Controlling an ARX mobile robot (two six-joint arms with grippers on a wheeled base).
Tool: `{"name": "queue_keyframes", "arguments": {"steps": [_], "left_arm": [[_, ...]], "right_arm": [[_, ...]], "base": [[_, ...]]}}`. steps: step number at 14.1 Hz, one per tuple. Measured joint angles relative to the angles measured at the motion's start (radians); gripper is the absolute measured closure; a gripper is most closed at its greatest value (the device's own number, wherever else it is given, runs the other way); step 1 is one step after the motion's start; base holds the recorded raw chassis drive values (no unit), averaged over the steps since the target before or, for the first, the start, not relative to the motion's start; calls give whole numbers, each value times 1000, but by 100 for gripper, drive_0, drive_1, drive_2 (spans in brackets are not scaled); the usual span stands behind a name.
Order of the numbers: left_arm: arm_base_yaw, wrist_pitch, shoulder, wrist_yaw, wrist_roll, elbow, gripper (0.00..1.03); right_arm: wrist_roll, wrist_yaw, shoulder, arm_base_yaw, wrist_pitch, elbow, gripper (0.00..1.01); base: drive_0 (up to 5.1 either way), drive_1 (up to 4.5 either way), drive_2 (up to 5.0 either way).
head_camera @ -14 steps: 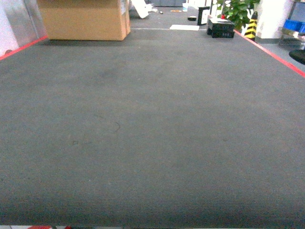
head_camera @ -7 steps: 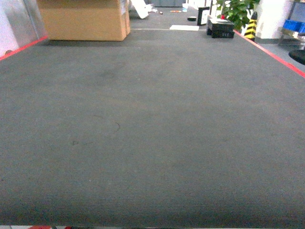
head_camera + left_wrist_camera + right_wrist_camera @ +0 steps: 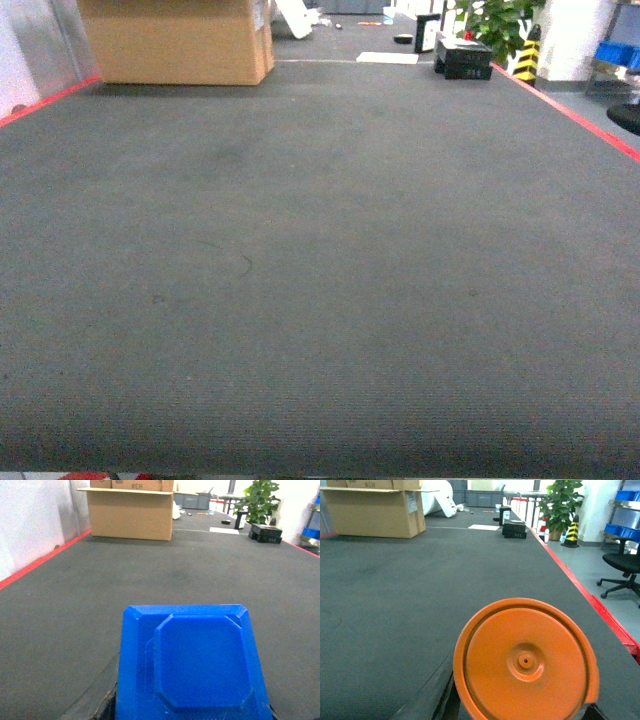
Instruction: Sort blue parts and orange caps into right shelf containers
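The head view is holding steady against the earlier frames: the blue bins [image 3: 625, 38] at the far right edge are slipping toward the border, while the grey carpeted floor [image 3: 320, 280] is filling the rest. The cardboard box [image 3: 175, 40] is sitting far ahead. The blue part [image 3: 189, 667] is riding right under the left wrist camera and the orange cap [image 3: 525, 662] under the right; neither tool is showing, but both pieces are held. Any jolt while rolling risks shaking either piece loose.
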Motion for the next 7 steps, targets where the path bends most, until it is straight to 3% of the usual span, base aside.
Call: {"name": "queue_keyframes", "arguments": {"steps": [3, 7], "left_arm": [[0, 0, 0, 0, 0, 0, 59], [1, 0, 0, -1, 0, 0, 59]], "right_arm": [[0, 0, 0, 0, 0, 0, 57], [0, 0, 0, 0, 0, 0, 57]], "base": [[-20, -20, -20], [-175, -175, -175]]}}
